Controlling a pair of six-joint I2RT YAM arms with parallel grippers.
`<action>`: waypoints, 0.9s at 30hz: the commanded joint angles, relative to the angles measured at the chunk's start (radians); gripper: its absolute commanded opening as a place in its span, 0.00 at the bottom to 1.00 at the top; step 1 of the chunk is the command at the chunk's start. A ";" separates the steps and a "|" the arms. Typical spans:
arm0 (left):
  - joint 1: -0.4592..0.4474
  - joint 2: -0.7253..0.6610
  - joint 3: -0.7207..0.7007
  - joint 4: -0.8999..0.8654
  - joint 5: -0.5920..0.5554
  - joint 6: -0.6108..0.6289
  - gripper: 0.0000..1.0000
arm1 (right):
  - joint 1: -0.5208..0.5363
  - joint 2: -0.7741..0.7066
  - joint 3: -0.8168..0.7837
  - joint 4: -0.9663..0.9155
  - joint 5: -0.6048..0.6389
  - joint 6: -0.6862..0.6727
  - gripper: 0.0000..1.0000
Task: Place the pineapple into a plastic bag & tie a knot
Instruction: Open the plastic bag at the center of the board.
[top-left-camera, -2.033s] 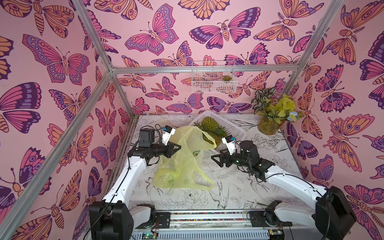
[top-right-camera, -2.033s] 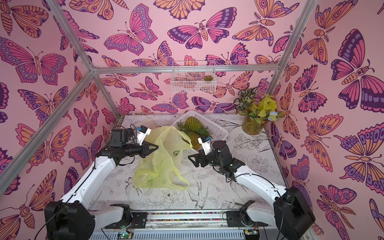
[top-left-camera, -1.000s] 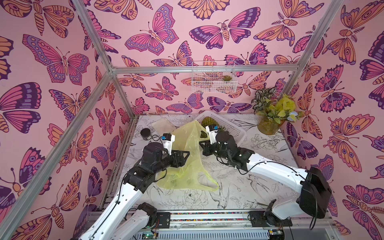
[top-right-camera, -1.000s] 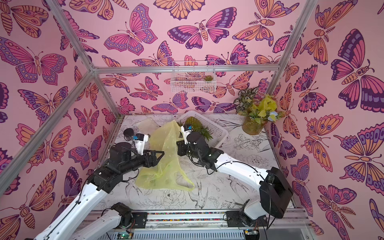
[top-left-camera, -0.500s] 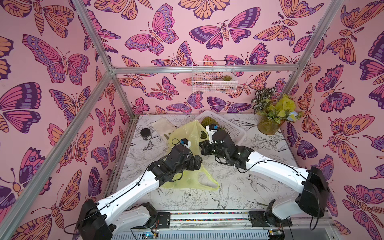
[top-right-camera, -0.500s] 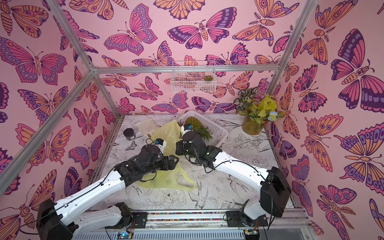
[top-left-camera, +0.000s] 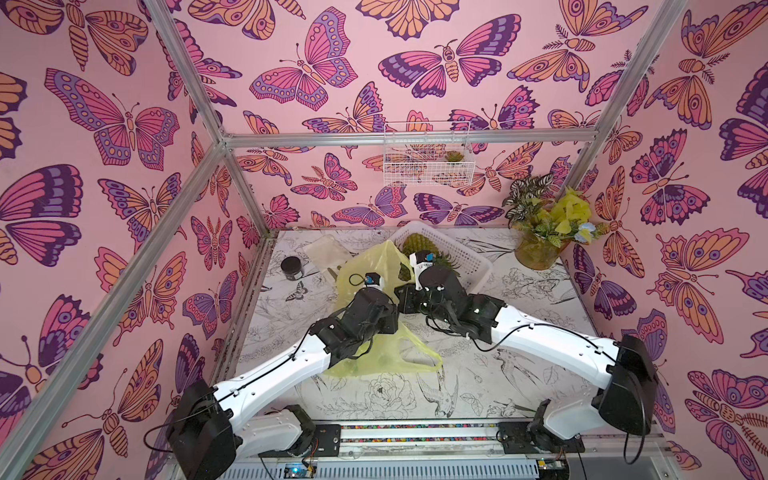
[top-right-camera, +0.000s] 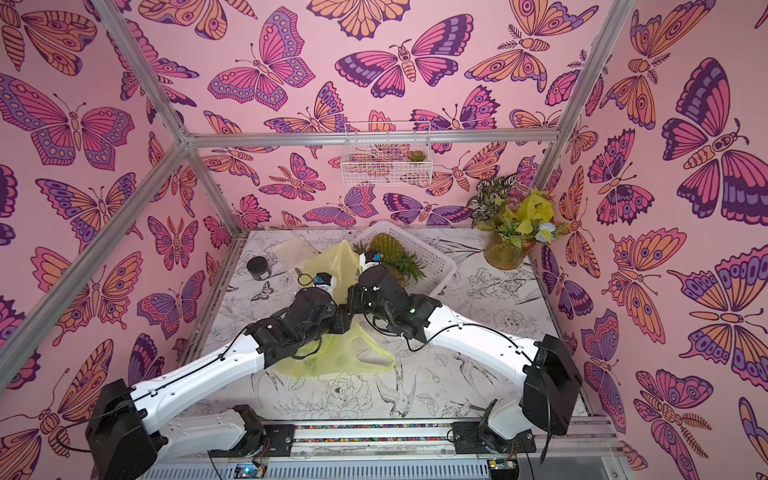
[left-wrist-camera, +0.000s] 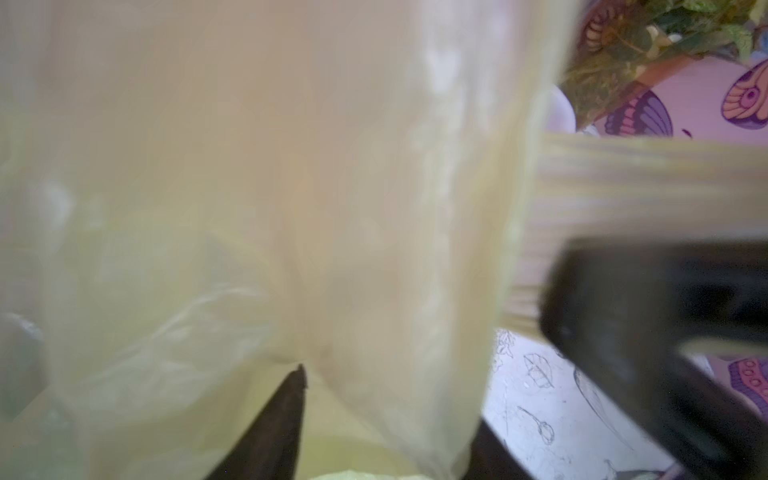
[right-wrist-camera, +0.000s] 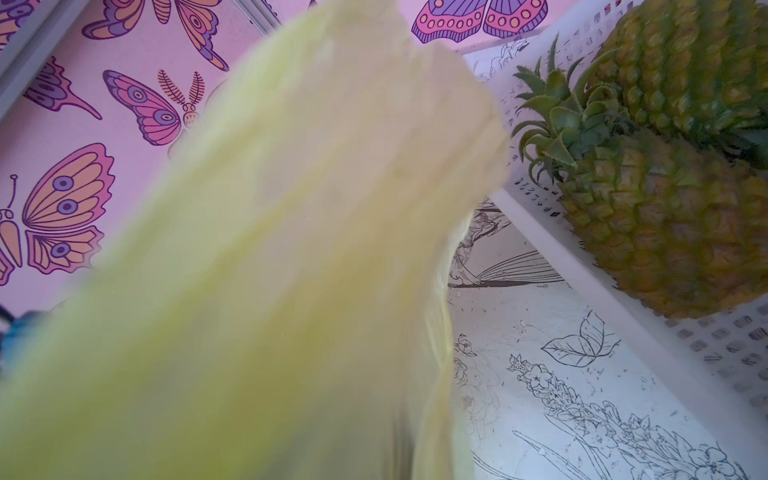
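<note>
The yellow-green plastic bag (top-left-camera: 376, 266) stands in a peak on the table, its lower part (top-right-camera: 332, 361) spread flat under my left arm. My right gripper (top-left-camera: 404, 298) is shut on the plastic bag (right-wrist-camera: 270, 270), whose film hides its fingers. My left gripper (left-wrist-camera: 390, 407) meets it from the other side. Its dark fingers (left-wrist-camera: 286, 415) stand apart with bag film (left-wrist-camera: 291, 187) hanging between them. One pineapple (right-wrist-camera: 665, 216) lies in the white basket (top-left-camera: 469, 262) behind my right wrist, beside a second pineapple (right-wrist-camera: 698, 62). No knot is in view.
A black jar (top-left-camera: 292, 266) and a pale packet (top-left-camera: 326, 249) lie at the back left. A potted plant (top-left-camera: 536, 249) stands in the back right corner. A wire basket (top-left-camera: 428, 162) hangs on the rear wall. Both arms cross the table's middle.
My left arm has swung right, across the bag, up to the right gripper, and its jaws have widened. The right gripper has moved up and toward the middle, and shut on the bag.
</note>
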 joint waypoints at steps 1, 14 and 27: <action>-0.007 -0.015 0.005 0.017 -0.097 0.047 0.27 | 0.005 -0.031 0.028 -0.054 0.037 -0.008 0.00; 0.109 -0.248 -0.018 -0.179 0.115 0.061 0.00 | -0.135 0.013 0.010 -0.112 -0.020 -0.386 0.00; 0.373 -0.282 -0.054 -0.205 0.316 0.009 0.00 | -0.270 -0.060 0.099 -0.296 -0.387 -0.570 0.78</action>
